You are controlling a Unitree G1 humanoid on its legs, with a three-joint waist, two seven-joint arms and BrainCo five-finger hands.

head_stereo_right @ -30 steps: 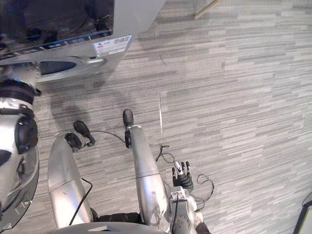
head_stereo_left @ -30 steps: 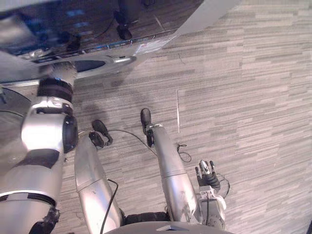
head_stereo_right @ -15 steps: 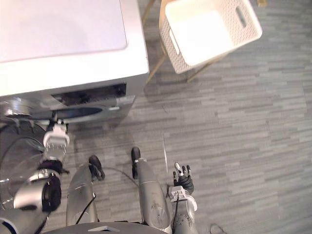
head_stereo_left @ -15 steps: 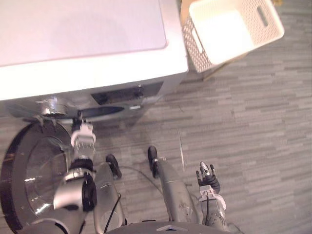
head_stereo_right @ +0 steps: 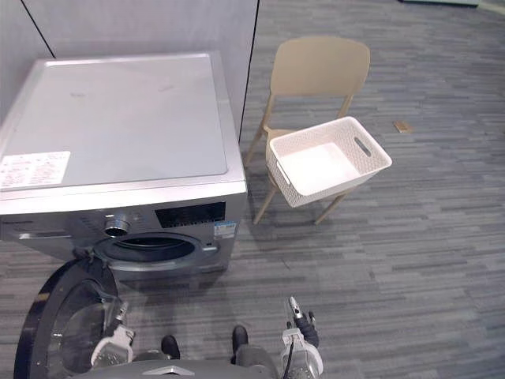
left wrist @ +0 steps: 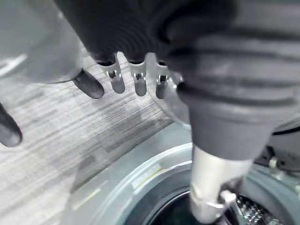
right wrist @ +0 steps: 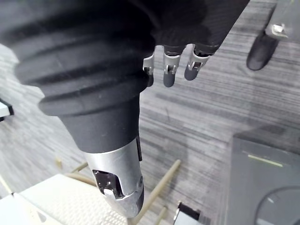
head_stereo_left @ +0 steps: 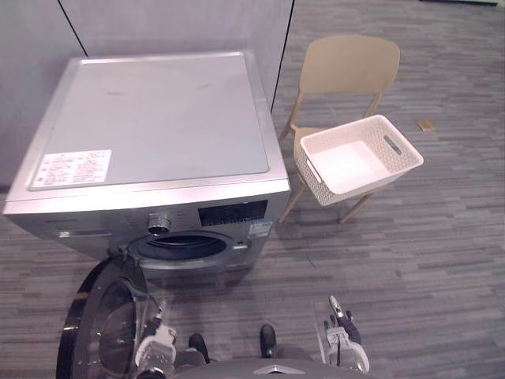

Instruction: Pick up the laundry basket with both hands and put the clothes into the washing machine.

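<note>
Basket (head_stereo_left: 308,175) sits on chair (head_stereo_left: 351,63); washer (head_stereo_left: 158,118) drum interior too dark.

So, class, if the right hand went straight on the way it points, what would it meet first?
Probably the grey carpeted floor: in its wrist view, bare floor lies just past the straight fingers of the right hand. Depth is unclear.

Laundry basket (head_stereo_left: 371,183) on chair (head_stereo_left: 351,67) (right of washing machine (head_stereo_left: 158,118)).

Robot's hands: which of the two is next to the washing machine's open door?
The left hand, low beside the round door swung open from the washing machine. The right hand hangs over the floor, apart from it.
</note>
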